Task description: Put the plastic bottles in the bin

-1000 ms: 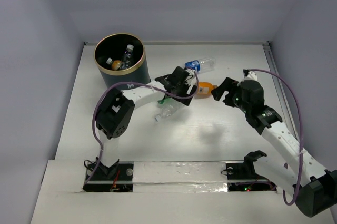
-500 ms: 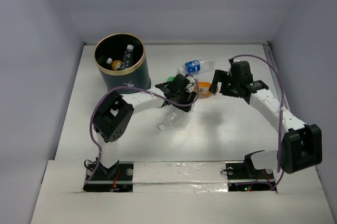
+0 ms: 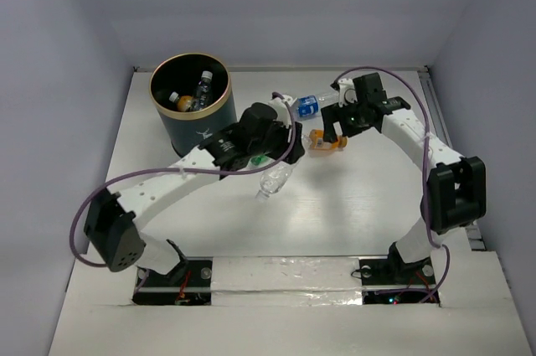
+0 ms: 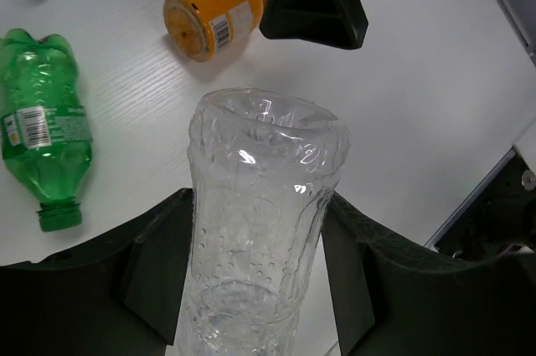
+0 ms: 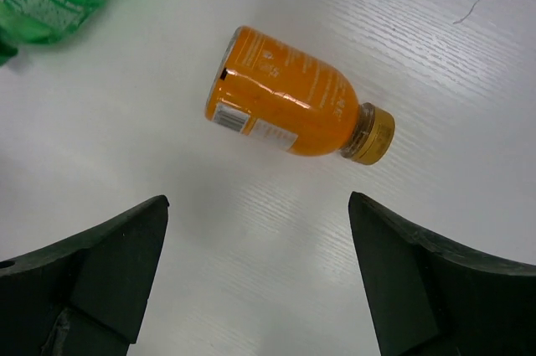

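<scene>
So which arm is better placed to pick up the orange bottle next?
Right. The right jaws stand open above the orange bottle; the left jaws are shut on a clear bottle.

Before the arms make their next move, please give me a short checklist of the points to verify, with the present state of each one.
1. Grip of the left pincer on the clear bottle: ok, both fingers press its sides.
2. The bin upright and not full: ok.
3. The right pincer open: ok, its fingers stand wide apart.
4. The orange bottle in line with the right pincer: ok, it lies on its side ahead of the gap, not yet between the fingers.
5. The green bottle out of the right pincer's way: ok; it lies near the orange bottle, apart from it.
</scene>
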Controlling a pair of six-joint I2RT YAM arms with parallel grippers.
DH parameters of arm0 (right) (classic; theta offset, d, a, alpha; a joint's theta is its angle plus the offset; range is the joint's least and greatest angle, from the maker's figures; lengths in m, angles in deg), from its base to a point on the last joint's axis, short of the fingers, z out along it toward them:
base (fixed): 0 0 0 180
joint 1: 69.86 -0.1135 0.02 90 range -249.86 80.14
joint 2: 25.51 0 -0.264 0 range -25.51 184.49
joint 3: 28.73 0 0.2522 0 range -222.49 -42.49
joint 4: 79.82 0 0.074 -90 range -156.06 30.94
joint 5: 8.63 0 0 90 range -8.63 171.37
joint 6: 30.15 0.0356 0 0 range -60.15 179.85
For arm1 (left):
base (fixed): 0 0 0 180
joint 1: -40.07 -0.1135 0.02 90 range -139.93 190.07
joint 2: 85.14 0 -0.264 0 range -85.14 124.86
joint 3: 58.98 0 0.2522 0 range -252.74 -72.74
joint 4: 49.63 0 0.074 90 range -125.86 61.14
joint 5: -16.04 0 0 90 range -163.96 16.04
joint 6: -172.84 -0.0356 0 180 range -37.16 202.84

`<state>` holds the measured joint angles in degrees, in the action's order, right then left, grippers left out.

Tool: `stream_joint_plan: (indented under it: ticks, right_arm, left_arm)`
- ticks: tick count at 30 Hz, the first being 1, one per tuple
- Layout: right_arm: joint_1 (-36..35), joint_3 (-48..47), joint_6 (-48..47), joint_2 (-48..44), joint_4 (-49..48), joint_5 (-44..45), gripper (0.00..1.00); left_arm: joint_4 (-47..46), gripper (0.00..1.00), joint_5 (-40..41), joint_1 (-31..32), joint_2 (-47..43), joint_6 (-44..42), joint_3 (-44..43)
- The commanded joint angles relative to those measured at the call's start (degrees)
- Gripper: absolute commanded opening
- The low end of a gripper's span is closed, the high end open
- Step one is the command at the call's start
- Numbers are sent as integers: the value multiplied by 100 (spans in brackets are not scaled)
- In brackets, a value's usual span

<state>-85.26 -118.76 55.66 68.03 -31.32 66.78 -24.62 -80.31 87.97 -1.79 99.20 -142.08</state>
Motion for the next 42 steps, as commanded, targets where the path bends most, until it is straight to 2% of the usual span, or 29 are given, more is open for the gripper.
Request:
stream_joint_plan:
  ticks: [1, 5, 15, 21, 27, 31, 36, 42]
  right_arm:
    - [11, -555, -829, -38, 296, -299, 94]
    - [-200, -1196, -1224, 428, 744, 262, 97]
    - [-428, -1671, -1717, 1166, 1333, 281, 100]
    - [-622, -1997, -1972, 1588, 1342, 351, 100]
    - [-675, -2331, -2007, 2098, 1263, 843, 100]
    - [-728, -2454, -1884, 2353, 1368, 756, 100]
    - [-833, -2209, -1578, 2476, 1342, 676, 100]
    - [-956, -1778, -1015, 2415, 1106, 326, 98]
  left_arm:
    - [395, 36, 397, -9, -590, 218, -167]
    - [606, 36, 389, -289, -969, 367, -334]
    - [976, 36, -665, -1633, -1497, 438, -818]
    - [1064, 35, -754, -1749, -1453, 403, -862]
    - [1099, 34, -841, -1854, -1304, 368, -1133]
    - [976, 33, -1105, -1916, -1251, 499, -1309]
    - [976, 32, -1123, -2039, -1216, 526, -1661]
    - [748, 32, -1325, -2311, -1233, 684, -1609]
